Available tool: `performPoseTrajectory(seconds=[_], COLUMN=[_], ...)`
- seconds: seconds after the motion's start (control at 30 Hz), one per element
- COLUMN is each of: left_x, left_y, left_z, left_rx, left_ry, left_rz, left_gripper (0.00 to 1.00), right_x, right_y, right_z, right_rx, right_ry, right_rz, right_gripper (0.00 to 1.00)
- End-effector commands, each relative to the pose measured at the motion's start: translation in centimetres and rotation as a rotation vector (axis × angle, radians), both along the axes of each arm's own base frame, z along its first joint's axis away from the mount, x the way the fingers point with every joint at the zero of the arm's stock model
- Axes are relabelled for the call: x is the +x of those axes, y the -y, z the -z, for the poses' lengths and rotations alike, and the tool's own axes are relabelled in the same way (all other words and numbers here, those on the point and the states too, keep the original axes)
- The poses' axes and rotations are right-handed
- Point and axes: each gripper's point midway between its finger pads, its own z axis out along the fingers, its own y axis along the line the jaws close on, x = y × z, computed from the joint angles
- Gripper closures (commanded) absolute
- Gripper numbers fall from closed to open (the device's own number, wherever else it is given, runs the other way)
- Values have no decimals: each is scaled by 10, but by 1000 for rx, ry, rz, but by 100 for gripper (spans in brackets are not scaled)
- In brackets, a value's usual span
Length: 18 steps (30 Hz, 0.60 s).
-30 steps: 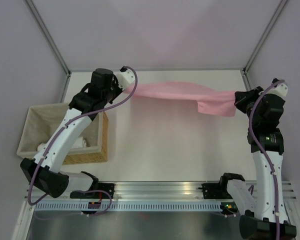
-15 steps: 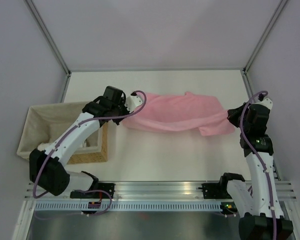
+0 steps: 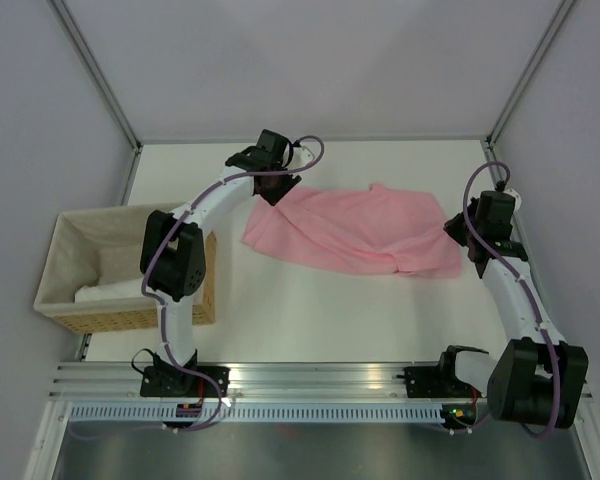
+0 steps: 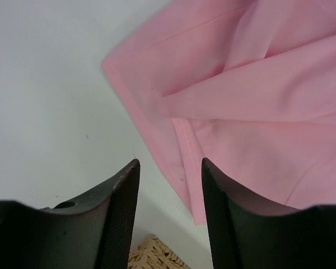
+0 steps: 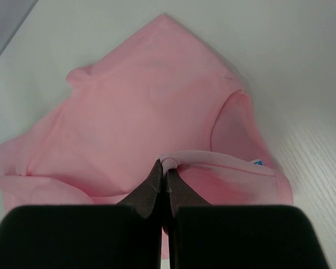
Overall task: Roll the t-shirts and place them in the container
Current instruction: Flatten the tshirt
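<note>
Top external view: the wicker basket [image 3: 130, 318] is sitting at middle left. The left hand [image 3: 278, 190] is hovering released, fingers parted, at the upper-left corner of the t-shirt [image 3: 355, 232], which is lying rumpled mid-frame on the table [image 3: 310, 305]. The right hand [image 3: 458, 238] is pinching its right edge. Smoothing it flat first is probably making the roll tidier.

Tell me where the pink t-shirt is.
In the top view, the pink t-shirt lies on the far half of the table, right of the wicker basket, between the open left gripper at its left corner and the right gripper pinching its right edge.
</note>
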Motion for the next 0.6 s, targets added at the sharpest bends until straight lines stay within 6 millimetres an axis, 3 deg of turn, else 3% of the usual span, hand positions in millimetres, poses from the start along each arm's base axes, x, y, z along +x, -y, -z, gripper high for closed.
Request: performPoseTrajectory(seconds=[0.0, 0.03, 0.17, 0.23, 0.27, 0.33, 0.43, 0.57], left_x=[9, 6, -17, -25, -28, -33, -38, -44], left_y=[-1, 0, 4, 4, 4, 2, -5, -2], left_z=[-14, -26, -33, -21, -5, 15, 49, 64], left_rx=[-73, -124, -285, -288, -273, -246, -224, -236], left_ry=[15, 18, -65, -114, -155, -215, -303, -363], left_rz=[-100, -120, -115, -117, -122, -136, -171, -165], left_gripper=[46, 46, 55, 61, 71, 75, 73, 62], right_x=[21, 22, 23, 22, 21, 20, 19, 17], right_y=[7, 7, 8, 8, 9, 8, 8, 10], right_z=[-15, -10, -6, -3, -2, 0, -3, -7], right_rx=[-19, -23, -31, -32, -34, -35, -45, -58], right_ry=[64, 48, 37, 34, 31, 24, 26, 33], right_rz=[15, 9, 3, 2, 2, -2, -6, -7], right_gripper=[100, 100, 100, 100, 100, 100, 100, 100])
